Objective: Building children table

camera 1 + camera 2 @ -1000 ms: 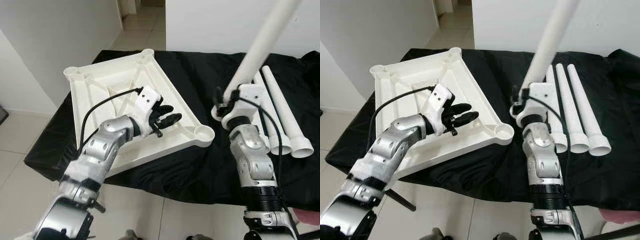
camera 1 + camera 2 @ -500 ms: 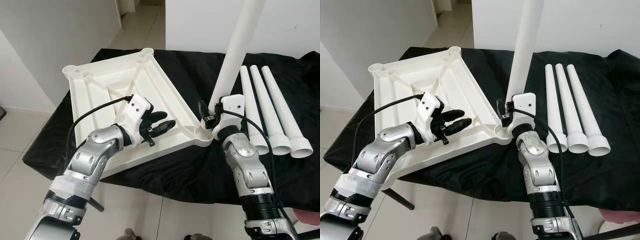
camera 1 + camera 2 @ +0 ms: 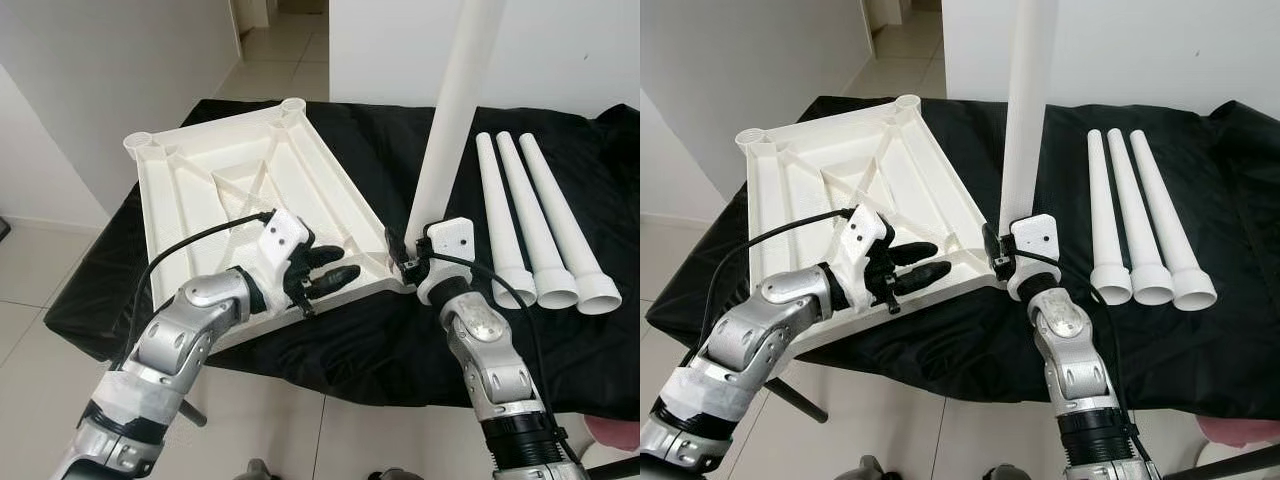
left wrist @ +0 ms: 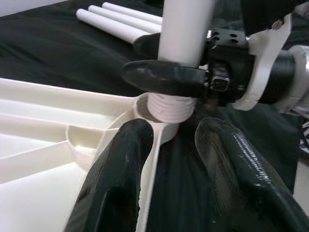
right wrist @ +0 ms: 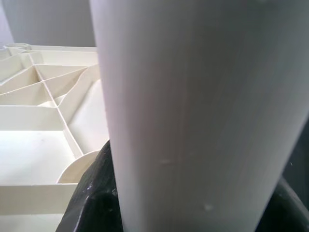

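**Q:** Where is the table leg you are working with?

**A:** I am holding 1 white leg point(image 3: 455, 110) upright at the near right corner of the upturned white tabletop point(image 3: 240, 190). My right gripper point(image 3: 412, 262) is pinching it just above its threaded end. In the left wrist view those threads point(image 4: 170, 107) are sitting right at the round corner socket point(image 4: 145, 113); how deep they are seated I cannot tell.

**Q:** How are the fingers of that gripper standing?

**A:** They are pressing against the leg from 2 sides, 1 black finger point(image 4: 164, 77) lying across the front of the tube. In the right wrist view the leg point(image 5: 193, 116) is looming large, with the tabletop's ribs point(image 5: 53, 121) behind it.

**Q:** And your other arm?

**A:** My left gripper point(image 3: 335, 268) is hovering over the tabletop's near edge, just beside the same corner. Its 2 fingers point(image 4: 118, 179) are spread apart and gripping nothing, pointing toward the socket.

**Q:** Where is everything lying relative to the tabletop?

**A:** The tabletop is lying underside up on a black cloth point(image 3: 380, 330), tilted so that 1 corner is pointing at me. 3 more white legs point(image 3: 545, 225) are lying side by side on the cloth to the right of the tabletop, well apart from it, wide ends toward me.
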Robot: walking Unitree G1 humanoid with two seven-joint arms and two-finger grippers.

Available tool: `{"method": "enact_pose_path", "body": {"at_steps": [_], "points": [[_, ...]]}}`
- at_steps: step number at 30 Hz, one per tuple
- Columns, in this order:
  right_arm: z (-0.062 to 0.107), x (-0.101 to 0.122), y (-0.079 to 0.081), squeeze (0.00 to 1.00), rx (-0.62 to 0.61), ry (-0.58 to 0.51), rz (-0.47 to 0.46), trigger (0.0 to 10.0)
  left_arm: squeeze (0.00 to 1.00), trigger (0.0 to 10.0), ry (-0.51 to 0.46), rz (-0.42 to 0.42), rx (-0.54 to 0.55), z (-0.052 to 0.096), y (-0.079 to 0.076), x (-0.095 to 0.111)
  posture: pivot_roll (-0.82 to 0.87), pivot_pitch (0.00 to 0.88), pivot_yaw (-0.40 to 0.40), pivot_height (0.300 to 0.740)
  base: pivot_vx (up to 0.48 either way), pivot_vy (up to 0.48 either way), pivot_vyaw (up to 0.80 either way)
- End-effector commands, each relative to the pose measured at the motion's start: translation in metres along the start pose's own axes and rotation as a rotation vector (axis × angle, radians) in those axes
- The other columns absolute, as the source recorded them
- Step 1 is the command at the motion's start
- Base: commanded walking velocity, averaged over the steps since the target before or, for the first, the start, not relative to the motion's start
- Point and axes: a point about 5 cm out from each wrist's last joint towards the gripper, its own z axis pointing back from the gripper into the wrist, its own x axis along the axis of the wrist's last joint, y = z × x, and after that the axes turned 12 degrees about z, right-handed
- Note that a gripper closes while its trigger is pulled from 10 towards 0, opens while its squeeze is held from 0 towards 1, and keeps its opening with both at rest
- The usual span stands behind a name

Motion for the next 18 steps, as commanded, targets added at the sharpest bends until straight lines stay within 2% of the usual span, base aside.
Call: {"method": "enact_pose_path", "body": {"at_steps": [1, 5, 11, 18], "points": [[-0.001, -0.016, 0.006, 0.0, 0.037, 0.062, -0.001, 10.0, 0.0, 10.0, 0.055, 0.032, -0.105, 0.002, -0.004, -0.002, -0.05, 0.036, 0.069, 0.74, 0.0, 0.0, 0.0], [-0.005, -0.018, 0.007, 0.0, 0.036, 0.068, -0.018, 10.0, 0.0, 10.0, 0.072, 0.041, -0.099, 0.002, -0.003, -0.002, -0.04, 0.037, 0.071, 0.74, 0.0, 0.0, 0.0], [-0.016, -0.022, 0.011, 0.0, 0.046, 0.109, -0.109, 10.0, 0.0, 10.0, 0.094, 0.049, -0.095, 0.003, -0.004, -0.002, -0.04, 0.039, 0.07, 0.74, 0.0, 0.0, 0.0], [-0.016, -0.029, 0.015, 0.0, 0.106, 0.112, -0.059, 10.0, 0.0, 10.0, 0.099, 0.06, -0.082, 0.005, -0.004, -0.003, -0.03, 0.033, 0.064, 0.74, 0.0, 0.0, 0.0]]}}
